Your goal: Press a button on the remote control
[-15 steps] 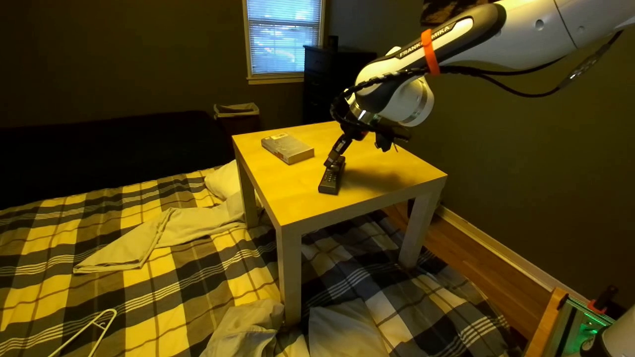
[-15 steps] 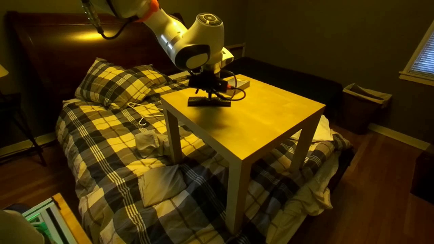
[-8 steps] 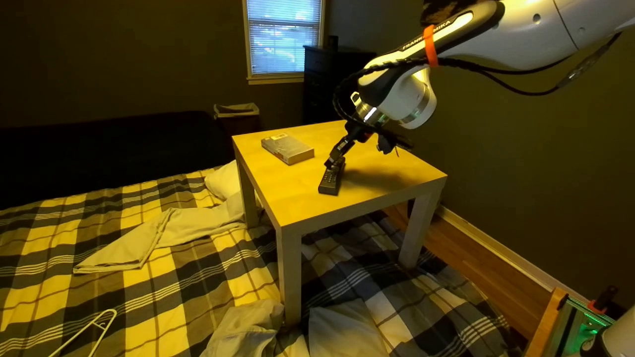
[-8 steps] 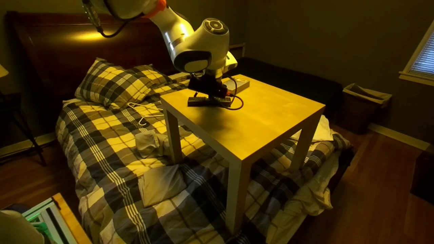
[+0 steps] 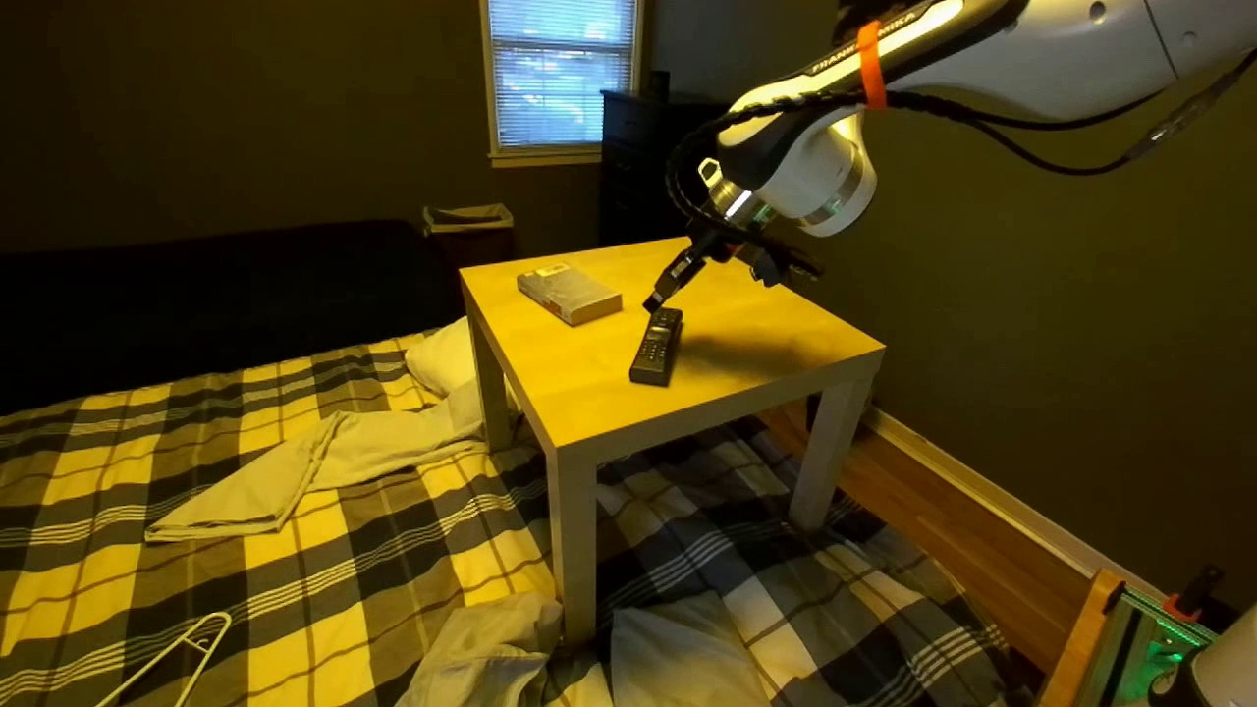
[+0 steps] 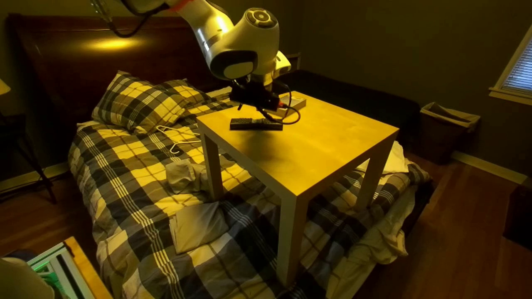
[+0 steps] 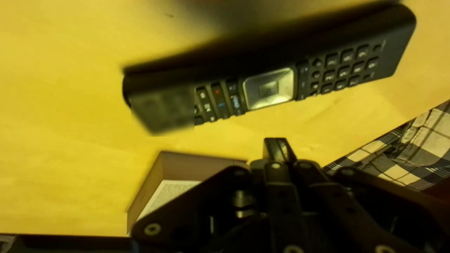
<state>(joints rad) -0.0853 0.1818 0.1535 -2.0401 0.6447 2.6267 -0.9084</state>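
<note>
gripper (image 7: 279, 147) near remote (image 7: 269, 88) ("frank…mika" arm (image 5: 1002, 67))

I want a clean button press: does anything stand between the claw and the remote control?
Nothing visible does: in the wrist view, no object shows between the shut claw and the remote control. In an exterior view, the pale box lies on the table off to the side, out of that path.
</note>
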